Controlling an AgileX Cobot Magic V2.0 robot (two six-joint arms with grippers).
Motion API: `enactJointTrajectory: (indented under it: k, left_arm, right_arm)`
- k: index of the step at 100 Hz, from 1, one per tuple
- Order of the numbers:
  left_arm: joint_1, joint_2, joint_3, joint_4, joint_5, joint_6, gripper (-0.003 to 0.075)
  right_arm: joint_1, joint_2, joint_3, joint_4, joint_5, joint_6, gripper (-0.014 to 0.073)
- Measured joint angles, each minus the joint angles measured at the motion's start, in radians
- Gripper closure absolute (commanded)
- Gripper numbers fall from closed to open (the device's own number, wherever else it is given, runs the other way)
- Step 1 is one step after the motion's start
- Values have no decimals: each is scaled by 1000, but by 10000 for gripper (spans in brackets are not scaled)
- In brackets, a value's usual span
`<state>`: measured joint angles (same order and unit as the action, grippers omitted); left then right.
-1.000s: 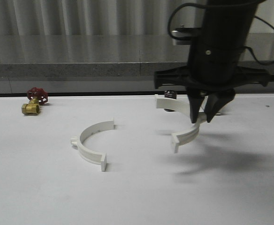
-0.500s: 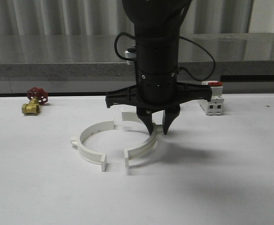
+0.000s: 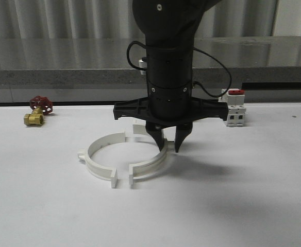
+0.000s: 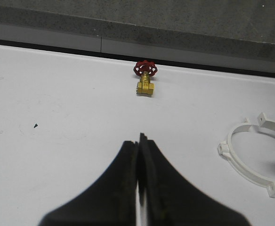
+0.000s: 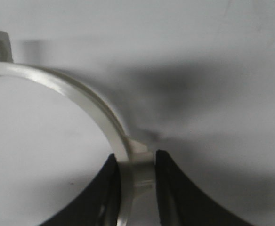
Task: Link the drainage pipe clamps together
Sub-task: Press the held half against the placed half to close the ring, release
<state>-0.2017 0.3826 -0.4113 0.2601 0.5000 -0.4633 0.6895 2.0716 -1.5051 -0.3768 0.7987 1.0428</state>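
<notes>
While spread pale across the lower half of the front frame, tabletop (image 3: 253, 206) carrying everything. Above it at frame centre, right arm (image 3: 168, 67), dark and upright. At its lower tip, right end effector (image 3: 169, 143) pinching the right clamp half (image 3: 153, 163) at mid-arc, black fingers (image 5: 104, 197) pressed to both faces of the white band in the right wrist frame. Just left of it, left clamp half (image 3: 95, 159) flat on the surface, lugs outward; the two arcs facing each other as a near ring, end tabs close at front and rear, narrow gaps visible between. In the left wrist frame, left end effector (image 4: 139, 188) pressed together on nothing. At right of centre, white breaker (image 3: 234, 113) with red switch. At far left, brass valve (image 3: 37, 112) with red handwheel.
</notes>
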Motion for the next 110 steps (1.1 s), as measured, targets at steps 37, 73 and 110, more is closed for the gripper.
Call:
enactJointTrajectory:
  k: [37,73,110]
  left_arm:
    - [0,0,0,0,0,0,741]
    - [0,0,0,0,0,0,741]
    - [0,0,0,0,0,0,741]
  right_arm:
    - [14,27,-12,4,-27,9,503]
    - [14,41,-15,8,-36,28,503]
    - [14,45,-17,8,-52,50,503]
